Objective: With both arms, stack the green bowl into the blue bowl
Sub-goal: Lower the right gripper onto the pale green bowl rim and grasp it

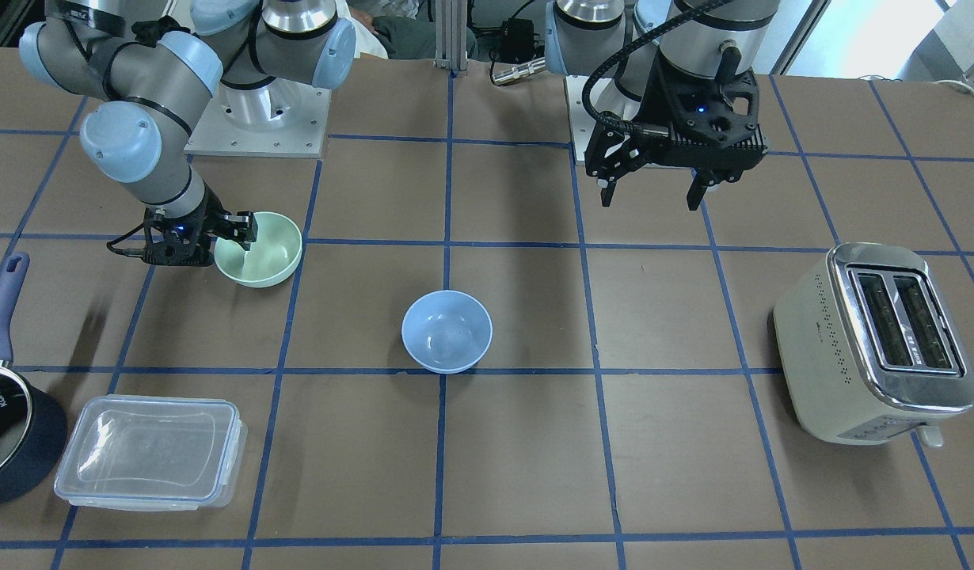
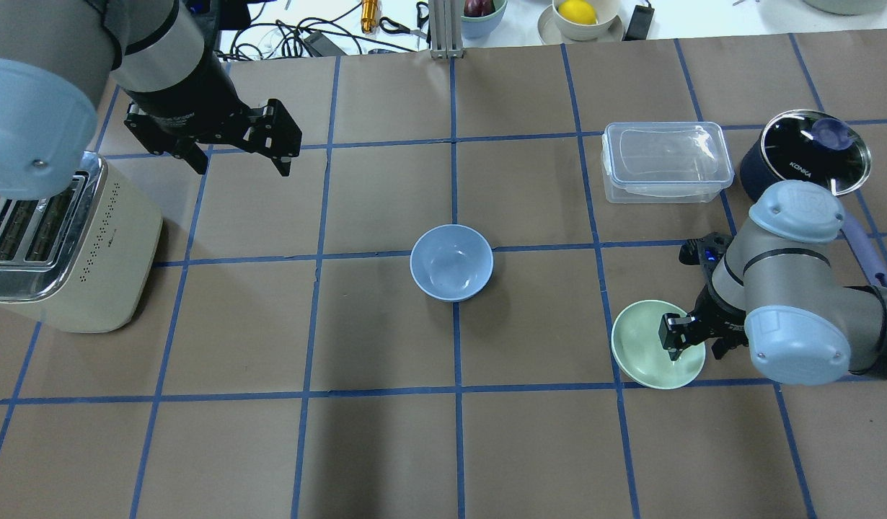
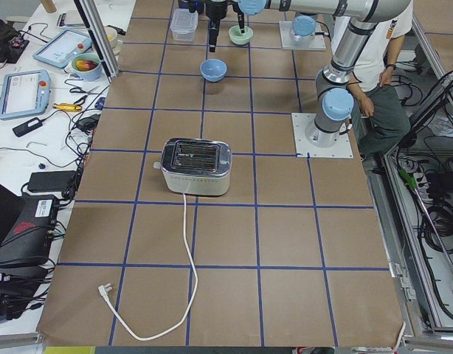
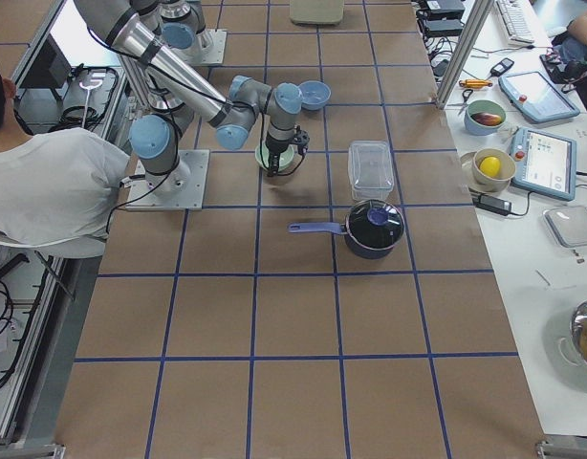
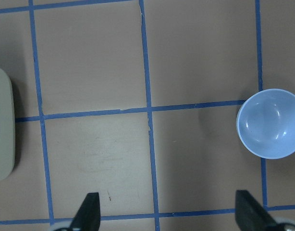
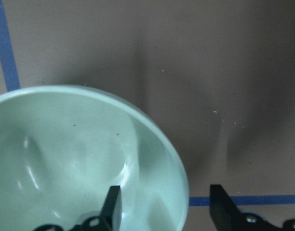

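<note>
Toward the left end, beside the toaster [image 2: 90, 245], above the table [image 2: 386, 447]: left gripper [image 2: 243, 167], fingers spread wide, nothing between them. At the table's middle: blue bowl [image 2: 451, 262], upright, empty, alone. Right of middle, nearer the robot-side edge: green bowl [image 2: 642, 342], upright on the table. Astride its rim: right gripper [image 2: 694, 347], partly open, one finger inside, one outside, rim between them, not clamped.

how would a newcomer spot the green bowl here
Find the clear lidded box and dark saucepan on the robot's right side of the table. The green bowl sits on the robot's side of them, the right gripper straddling its rim. It is pale mint; its same-shaped neighbour, the blue bowl, sits mid-table.
</note>
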`<state>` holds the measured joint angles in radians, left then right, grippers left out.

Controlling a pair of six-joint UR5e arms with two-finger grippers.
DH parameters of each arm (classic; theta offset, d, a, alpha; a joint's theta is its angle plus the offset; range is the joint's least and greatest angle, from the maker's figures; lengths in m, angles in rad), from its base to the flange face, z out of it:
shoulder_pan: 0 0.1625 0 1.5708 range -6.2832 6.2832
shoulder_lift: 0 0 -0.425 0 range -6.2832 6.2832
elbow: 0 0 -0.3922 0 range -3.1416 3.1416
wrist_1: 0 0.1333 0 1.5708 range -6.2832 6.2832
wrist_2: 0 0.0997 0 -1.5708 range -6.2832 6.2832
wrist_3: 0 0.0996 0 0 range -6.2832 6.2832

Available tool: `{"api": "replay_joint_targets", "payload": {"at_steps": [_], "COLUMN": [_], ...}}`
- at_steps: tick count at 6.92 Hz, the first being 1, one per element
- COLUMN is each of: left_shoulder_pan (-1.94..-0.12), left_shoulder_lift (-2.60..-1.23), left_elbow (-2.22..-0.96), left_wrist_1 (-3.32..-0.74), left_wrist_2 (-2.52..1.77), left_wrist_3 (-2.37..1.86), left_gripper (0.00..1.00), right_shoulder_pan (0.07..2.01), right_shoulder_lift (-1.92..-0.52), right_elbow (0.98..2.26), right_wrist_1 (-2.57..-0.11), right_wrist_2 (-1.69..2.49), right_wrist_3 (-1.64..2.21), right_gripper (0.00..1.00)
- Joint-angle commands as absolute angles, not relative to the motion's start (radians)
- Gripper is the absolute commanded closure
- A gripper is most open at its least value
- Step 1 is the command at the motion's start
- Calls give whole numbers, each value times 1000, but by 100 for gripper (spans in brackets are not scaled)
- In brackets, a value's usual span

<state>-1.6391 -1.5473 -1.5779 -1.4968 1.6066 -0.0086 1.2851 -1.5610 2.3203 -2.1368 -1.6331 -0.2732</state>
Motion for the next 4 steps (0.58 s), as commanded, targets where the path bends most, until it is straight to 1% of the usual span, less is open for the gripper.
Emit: {"api": "replay_joint_targets", "payload": {"at_steps": [1, 3, 4], "left_shoulder_pan": [-1640, -1644, -1646], "left_shoulder_lift": [-1546, -1545, -1545], "left_elbow": [-1588, -1589, -1589], "left_wrist_1": [-1491, -1488, -1483], "left_wrist_2": [1605, 1600, 1609], "left_wrist_3": [-17, -20, -18], "left_gripper": [0, 0, 0], "right_shoulder_pan": [1284, 1284, 1285], "right_shoulder_lift": [-1565, -1566, -1560], "right_elbow": [2318, 2286, 2185], "right_wrist_1": [-2138, -2137, -2079], "right_wrist_2": [-1629, -1615, -1586], "right_wrist_3": [-272, -264, -256], "right_gripper": [100, 100, 100]}}
